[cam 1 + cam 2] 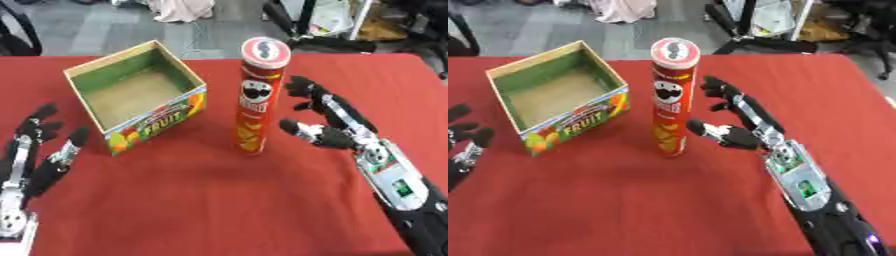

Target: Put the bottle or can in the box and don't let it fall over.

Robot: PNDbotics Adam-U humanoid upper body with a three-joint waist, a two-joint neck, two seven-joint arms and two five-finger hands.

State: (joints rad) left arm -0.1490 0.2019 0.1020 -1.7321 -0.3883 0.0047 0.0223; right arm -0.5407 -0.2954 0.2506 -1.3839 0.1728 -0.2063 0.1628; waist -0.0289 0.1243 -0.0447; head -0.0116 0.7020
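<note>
A tall red Pringles can (259, 97) stands upright on the red tablecloth, just right of the box. The cardboard box (136, 95), green inside with a fruit print on its front, sits open at the left. My right hand (337, 122) is open beside the can's right side, fingers spread toward it and thumb pointing at its lower half, a small gap between them. My left hand (35, 150) rests open at the lower left, fingers up, clear of the box.
The red table (201, 200) stretches out in front of the can and box. Behind its far edge is a grey floor with black stands and a pale cloth (179, 10).
</note>
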